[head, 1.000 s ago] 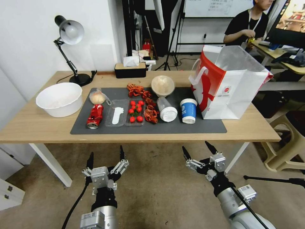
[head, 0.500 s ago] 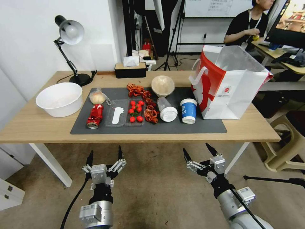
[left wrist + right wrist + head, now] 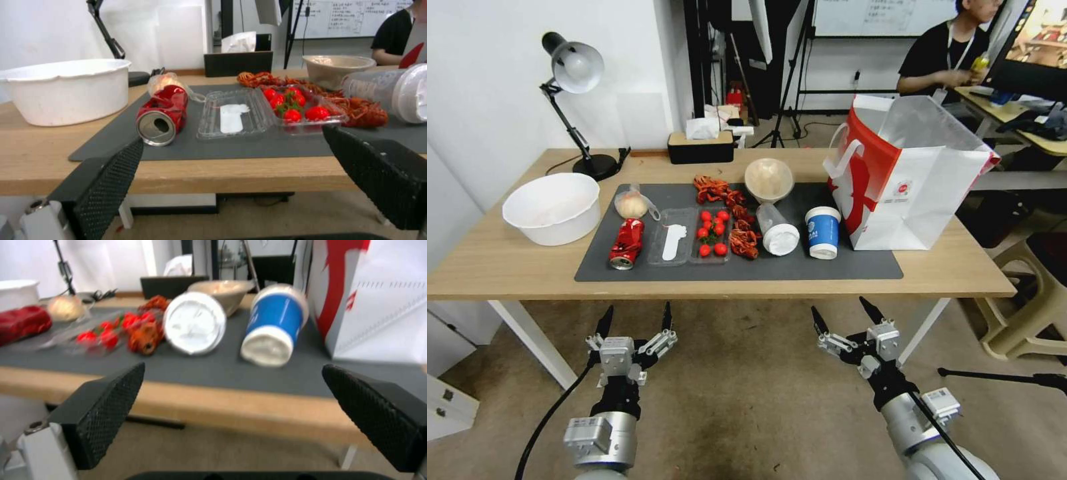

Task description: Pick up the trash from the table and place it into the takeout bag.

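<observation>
Both the left gripper (image 3: 635,316) and right gripper (image 3: 840,315) hang wide open in front of the table (image 3: 507,267); the blue-and-white paper cup (image 3: 823,232) is probably light and crushable, best pinched gently across its middle.

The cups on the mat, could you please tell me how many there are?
2. The blue-and-white paper cup lies nearest the takeout bag; the clear plastic cup with the white lid lies on its side just left of it.
</observation>
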### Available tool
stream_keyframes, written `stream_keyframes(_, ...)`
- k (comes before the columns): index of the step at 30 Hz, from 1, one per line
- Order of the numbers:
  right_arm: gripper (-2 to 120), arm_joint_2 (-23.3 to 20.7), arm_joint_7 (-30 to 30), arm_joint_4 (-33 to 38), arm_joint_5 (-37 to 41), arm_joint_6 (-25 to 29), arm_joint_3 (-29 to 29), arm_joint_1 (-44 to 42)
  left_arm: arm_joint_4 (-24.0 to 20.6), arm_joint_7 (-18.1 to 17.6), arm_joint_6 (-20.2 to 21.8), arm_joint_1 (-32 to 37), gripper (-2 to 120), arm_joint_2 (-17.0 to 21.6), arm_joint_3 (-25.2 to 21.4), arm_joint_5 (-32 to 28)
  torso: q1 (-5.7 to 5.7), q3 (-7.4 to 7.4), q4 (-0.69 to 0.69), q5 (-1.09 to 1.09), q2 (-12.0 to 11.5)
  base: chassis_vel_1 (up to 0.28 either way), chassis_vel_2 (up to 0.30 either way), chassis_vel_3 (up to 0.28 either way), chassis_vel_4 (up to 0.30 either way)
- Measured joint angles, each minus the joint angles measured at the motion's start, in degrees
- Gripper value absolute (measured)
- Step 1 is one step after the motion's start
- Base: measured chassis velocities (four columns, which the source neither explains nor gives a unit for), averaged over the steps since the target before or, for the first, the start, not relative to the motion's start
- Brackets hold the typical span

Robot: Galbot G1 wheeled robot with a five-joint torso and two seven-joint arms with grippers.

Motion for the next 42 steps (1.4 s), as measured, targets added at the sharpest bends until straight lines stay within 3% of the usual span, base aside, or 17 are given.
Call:
stream_keyframes(8,100,-4.13,3.68,-0.94,2.37,-4.9,-0.82,8.68,-0.38,1.44,1.86,-0.28,100,0.93,0.13,-1.58,0.0,0.0,0.05,0.01,0.0,0.0,0.0,0.0,0.0)
stream_keyframes(11,100,-5.02,5.36,-0.96,2.46,-6.43,-0.41,10.09,-0.2,2.03,3.18,-1.22,100,2.06,1.23,-2.25,0.01,0.0,0.01,0.01,0.0,0.0,0.0,0.0,0.0)
stream_keyframes(12,100,-5.52,7.28,-1.08,2.46,-8.08,-0.21,11.67,0.11,2.46,3.83,-1.43,100,2.97,2.16,-2.74,0.0,0.0,-0.06,-0.01,0.0,0.0,0.0,0.0,0.0)
stream_keyframes(14,100,-6.21,8.85,-2.44,2.79,-10.14,-1.09,14.74,0.17,2.63,3.43,-0.74,100,2.87,2.29,-2.75,0.0,0.0,0.04,0.03,0.0,0.0,0.0,0.0,0.0)
stream_keyframes(18,100,-6.98,9.84,-4.64,3.4,-11.25,-2.68,18.19,-0.35,2.65,2.96,-0.54,100,2.11,1.81,-2.57,0.0,0.01,0.01,0.01,-0.01,0.0,0.0,0.0,0.0)
stream_keyframes(42,100,-7.24,18.49,-17.12,6.7,-21.52,-14.07,35.67,-1.09,2.16,2.59,-0.41,100,1.47,-0.52,-3.45,0.01,0.01,0.01,0.0,-0.01,0.0,0.0,0.0,0.0)
